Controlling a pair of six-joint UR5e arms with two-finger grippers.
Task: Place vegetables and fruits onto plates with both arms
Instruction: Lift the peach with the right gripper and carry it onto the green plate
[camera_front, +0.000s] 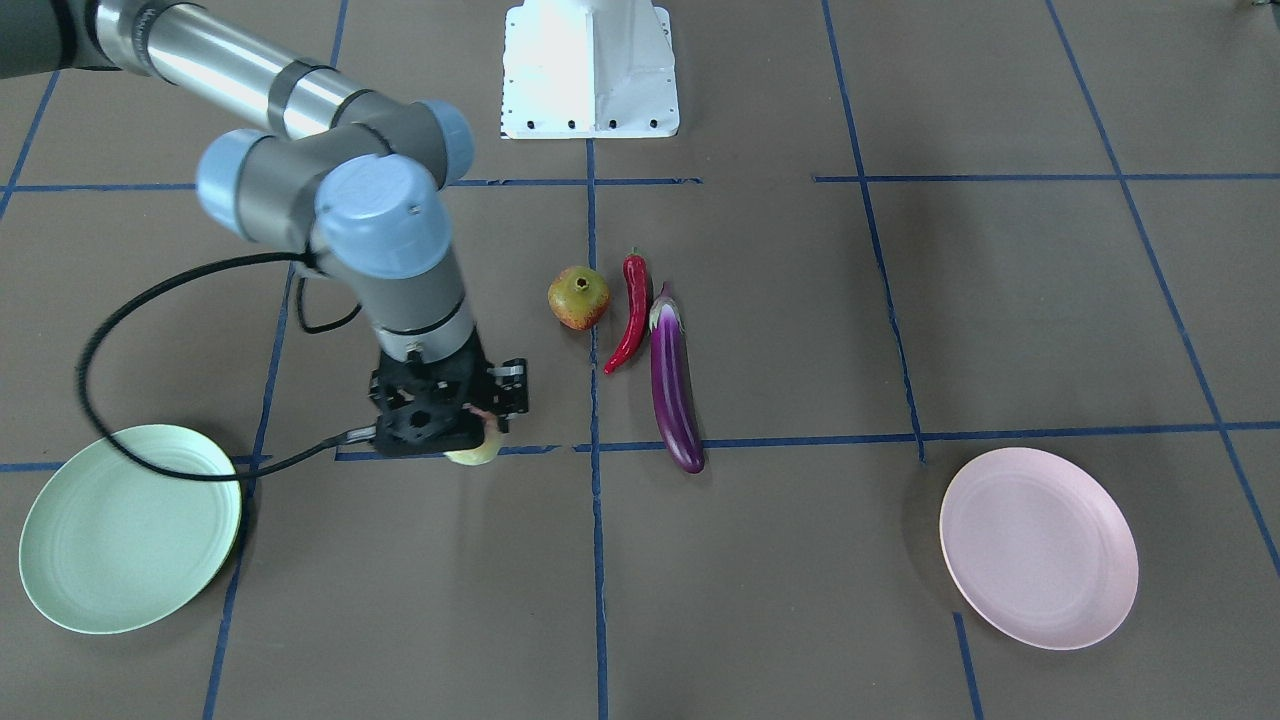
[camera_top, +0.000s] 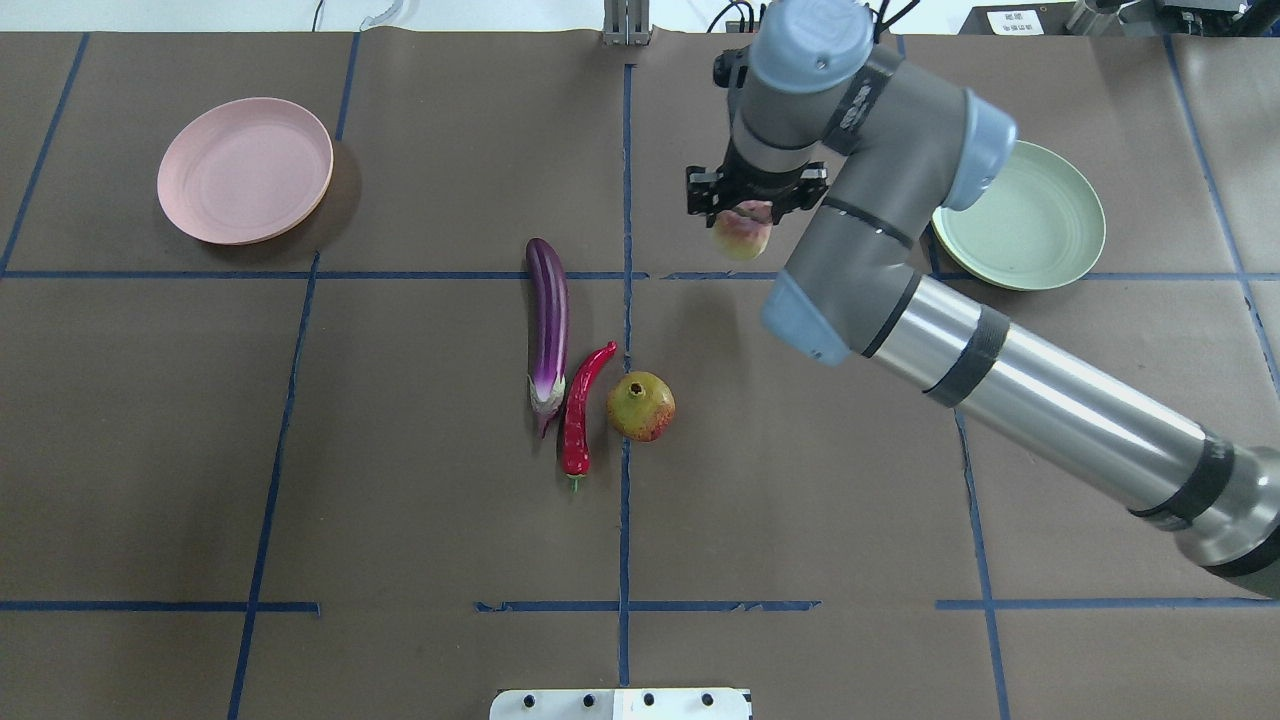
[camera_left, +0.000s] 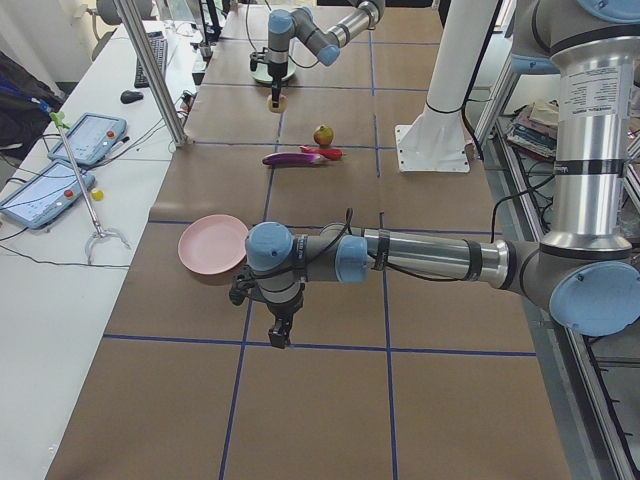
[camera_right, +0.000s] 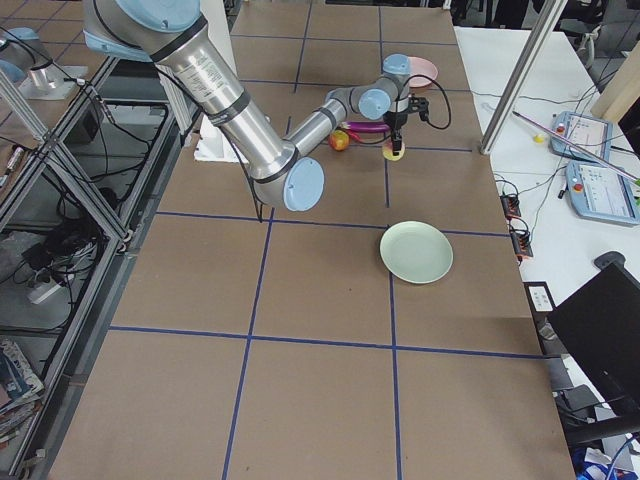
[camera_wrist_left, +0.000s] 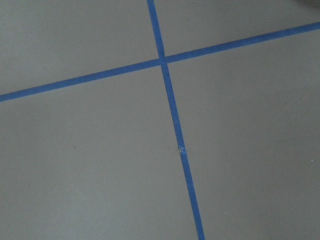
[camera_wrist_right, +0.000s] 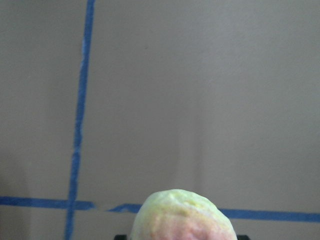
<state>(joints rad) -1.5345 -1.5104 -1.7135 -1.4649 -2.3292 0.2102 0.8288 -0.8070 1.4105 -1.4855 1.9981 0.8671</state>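
Right pincer (camera_top: 745, 212) gripping pink-green fruit (camera_top: 741, 240), fruit's top hidden

2 plates: pink plate (camera_top: 245, 170) at 10 o'clock, green plate (camera_top: 1040, 235) at 2. 2 fruits: red-yellow fruit (camera_top: 641, 406), pink-green fruit (camera_top: 741, 238). 1 eggplant (camera_top: 548, 320), 1 chili (camera_top: 576, 420). 2 arms: left arm (camera_left: 430, 258), right arm (camera_top: 1000, 370).

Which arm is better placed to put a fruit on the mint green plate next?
Right. Its claw grips the pale pink-green fruit, and the mint green plate lies close on that side. The left arm hangs beyond the pink plate, far off.
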